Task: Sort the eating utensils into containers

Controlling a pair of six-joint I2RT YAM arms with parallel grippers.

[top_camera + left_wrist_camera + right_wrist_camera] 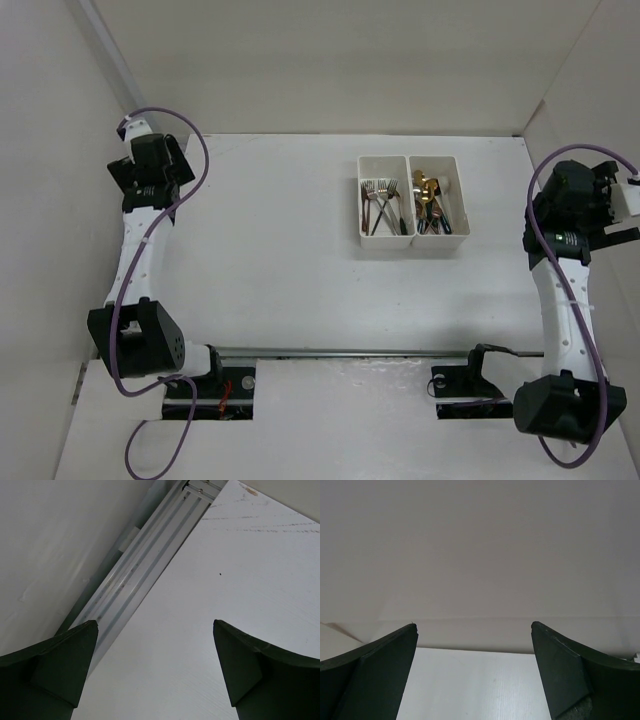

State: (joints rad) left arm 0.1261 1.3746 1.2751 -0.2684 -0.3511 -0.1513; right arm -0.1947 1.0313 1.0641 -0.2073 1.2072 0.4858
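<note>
Two adjoining white bins [409, 237] stand at the back right of the table. The left bin holds several forks [380, 205], silver and copper. The right bin holds several spoons [432, 200], gold, dark-handled and others. My left gripper [135, 128] is at the far left back corner, open and empty, far from the bins; its wrist view [155, 630] shows only bare table and a metal rail. My right gripper [625, 195] is at the far right edge, open and empty; its wrist view [474, 630] shows only table and wall.
White walls enclose the table on the left, back and right. An aluminium rail [135, 575] runs along the table's left edge. A rail [350, 352] crosses near the arm bases.
</note>
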